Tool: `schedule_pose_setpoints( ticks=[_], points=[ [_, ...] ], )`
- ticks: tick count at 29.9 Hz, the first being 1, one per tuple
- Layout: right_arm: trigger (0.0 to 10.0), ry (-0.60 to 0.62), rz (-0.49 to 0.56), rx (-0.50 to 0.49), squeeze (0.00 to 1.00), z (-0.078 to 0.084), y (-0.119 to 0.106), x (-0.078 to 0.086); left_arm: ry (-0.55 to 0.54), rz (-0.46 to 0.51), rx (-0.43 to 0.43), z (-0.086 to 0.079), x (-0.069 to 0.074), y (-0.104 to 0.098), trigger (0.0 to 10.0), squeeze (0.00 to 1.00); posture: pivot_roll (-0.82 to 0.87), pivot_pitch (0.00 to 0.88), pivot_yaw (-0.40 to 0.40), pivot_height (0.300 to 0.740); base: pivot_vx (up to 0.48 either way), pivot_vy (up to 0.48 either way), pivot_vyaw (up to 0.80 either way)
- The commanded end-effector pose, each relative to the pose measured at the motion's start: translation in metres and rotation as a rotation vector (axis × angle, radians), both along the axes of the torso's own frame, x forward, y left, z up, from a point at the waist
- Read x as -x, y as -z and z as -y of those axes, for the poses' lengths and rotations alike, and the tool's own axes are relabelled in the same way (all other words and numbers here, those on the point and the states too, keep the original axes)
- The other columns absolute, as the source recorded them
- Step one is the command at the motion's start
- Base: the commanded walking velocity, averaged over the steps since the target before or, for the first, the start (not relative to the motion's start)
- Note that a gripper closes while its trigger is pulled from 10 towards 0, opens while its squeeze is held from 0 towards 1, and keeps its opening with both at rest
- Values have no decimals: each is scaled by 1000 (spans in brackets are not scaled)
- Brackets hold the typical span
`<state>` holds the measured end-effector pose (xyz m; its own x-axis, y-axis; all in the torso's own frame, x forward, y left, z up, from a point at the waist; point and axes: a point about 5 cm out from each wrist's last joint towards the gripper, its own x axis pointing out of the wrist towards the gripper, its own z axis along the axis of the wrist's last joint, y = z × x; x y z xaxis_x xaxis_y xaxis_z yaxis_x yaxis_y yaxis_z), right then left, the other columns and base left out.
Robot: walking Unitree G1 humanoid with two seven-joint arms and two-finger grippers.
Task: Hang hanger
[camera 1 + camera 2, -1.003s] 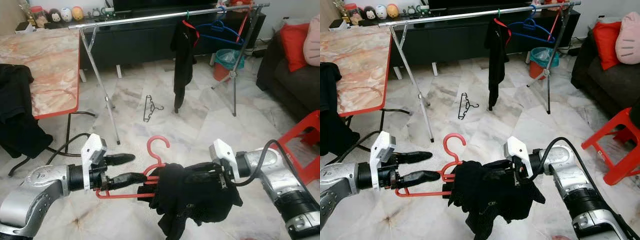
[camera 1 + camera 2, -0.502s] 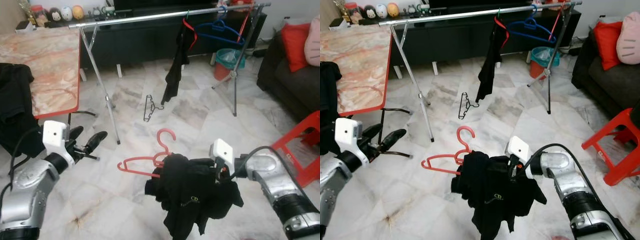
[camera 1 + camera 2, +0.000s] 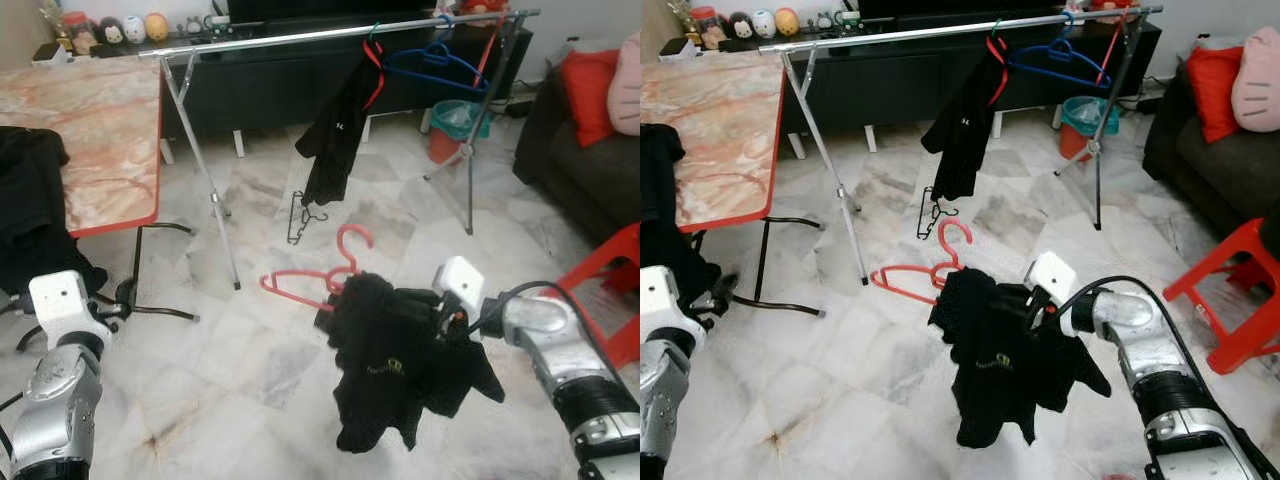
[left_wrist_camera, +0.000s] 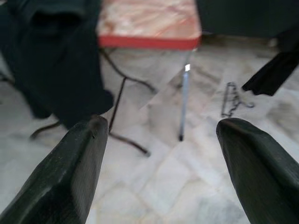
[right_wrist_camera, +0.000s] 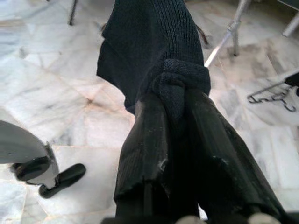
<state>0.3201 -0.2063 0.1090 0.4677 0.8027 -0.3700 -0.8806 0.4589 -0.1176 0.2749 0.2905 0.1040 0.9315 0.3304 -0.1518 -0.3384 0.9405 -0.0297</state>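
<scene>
A red hanger (image 3: pixel 318 284) with a black knit garment (image 3: pixel 400 365) draped on it hangs in mid-air in front of me, its hook (image 3: pixel 355 243) pointing up. My right gripper (image 5: pixel 175 95) is shut on a bunch of that garment, and the cloth hides its fingers in the eye views. Beyond it stands the silver clothes rail (image 3: pixel 300 34), still well away from the hook. My left gripper (image 4: pixel 161 154) is pulled back at the lower left, open with nothing between its fingers.
On the rail hang a black garment (image 3: pixel 335 130) on a green-hooked hanger and a blue hanger (image 3: pixel 432 60). A black hanger (image 3: pixel 300 215) lies on the floor below. A marble table (image 3: pixel 90 130) is at the left, with a red stool (image 3: pixel 612 285) and dark sofa at the right.
My left gripper let go of the red hanger and drew back to the left. My right gripper carried the hanger and garment forward. The black garment on the rail swung left.
</scene>
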Motion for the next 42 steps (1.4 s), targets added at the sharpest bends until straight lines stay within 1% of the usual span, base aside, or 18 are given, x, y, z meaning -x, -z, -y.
schedule_pose_setpoints(
  ticks=[1, 4, 6, 9, 10, 11, 13, 15, 19, 20, 25, 28, 34, 35, 36, 37, 39, 42],
  points=[
    [10000, -75, 56, -41, 0, -1, -21, -3, -47, -47, 9, 1, -2, 8, 10000, 0, 8, 40, -11, 740, 0, 0, 0],
    [10000, -153, 29, -82, 0, -3, -25, 2, -52, -82, 31, 7, -5, 15, 10000, 0, 5, 50, -13, 740, 0, 0, 0],
    [10000, -196, 17, -94, 0, -4, -28, 4, -22, -109, 52, 13, -6, 20, 10000, 0, 2, 55, -12, 740, 0, 0, 0],
    [10000, -233, 3, -98, 0, -4, -31, 6, 95, -152, 92, 30, -9, 29, 10000, 0, 1, 64, -12, 740, 0, 0, 0],
    [10000, -249, -3, -93, 0, -2, -32, 7, 161, -171, 132, 39, -10, 32, 10000, 0, 2, 65, -12, 740, 0, 0, 0],
    [10000, -250, -4, -94, 0, -2, -33, 7, 187, -182, 150, 43, -9, 34, 10000, 0, 5, 67, -13, 740, 0, 0, 0],
    [10000, -261, -13, -101, 0, 0, -35, 7, 245, -210, 182, 49, -7, 39, 10000, 0, 5, 69, -13, 740, 0, 0, 0],
    [10000, -295, -28, -121, 0, 1, -40, 9, 362, -266, 242, 62, -1, 48, 10000, 0, 9, 71, -15, 740, 0, 0, 0],
    [10000, -317, -34, -130, 0, 1, -43, 10, 486, -351, 231, 74, 9, 57, 10000, 0, 5, 72, -17, 740, 0, 0, 0],
    [10000, -327, -27, -139, 0, 1, -47, 10, 563, -368, 239, 82, 14, 58, 10000, 0, 5, 72, -17, 740, 0, 0, 0],
    [10000, -360, -15, -166, 0, 1, -56, 9, 623, -364, 278, 89, 16, 58, 10000, 0, 6, 73, -19, 740, 0, 0, 0],
    [10000, -420, -33, -185, 0, -2, -59, 14, 731, -362, 288, 98, 21, 56, 10000, 0, 3, 71, -26, 740, 0, 0, 0],
    [10000, -448, -41, -183, 0, -6, -58, 16, 802, -321, 304, 105, 23, 50, 10000, 0, 6, 68, -29, 740, 0, 0, 0],
    [10000, -453, -41, -185, 0, -7, -58, 16, 824, -306, 287, 106, 23, 48, 10000, 0, 6, 68, -29, 740, 0, 0, 0],
    [10000, -464, -38, -176, 0, -11, -59, 16, 912, -223, 235, 112, 24, 40, 10000, 0, 6, 68, -29, 740, 0, 0, 0],
    [10000, -474, -44, -163, 0, -12, -58, 17, 949, -179, 217, 116, 25, 36, 10000, 0, 3, 64, -38, 740, 0, 0, 0],
    [10000, -489, -50, -158, 0, -13, -57, 19, 969, -155, 206, 117, 26, 33, 10000, 0, 4, 64, -39, 740, 0, 0, 0],
    [10000, -515, -60, -156, 0, -15, -57, 21, 977, -142, 139, 118, 24, 31, 10000, 0, 4, 62, -43, 740, 0, 0, 0]
  ],
)
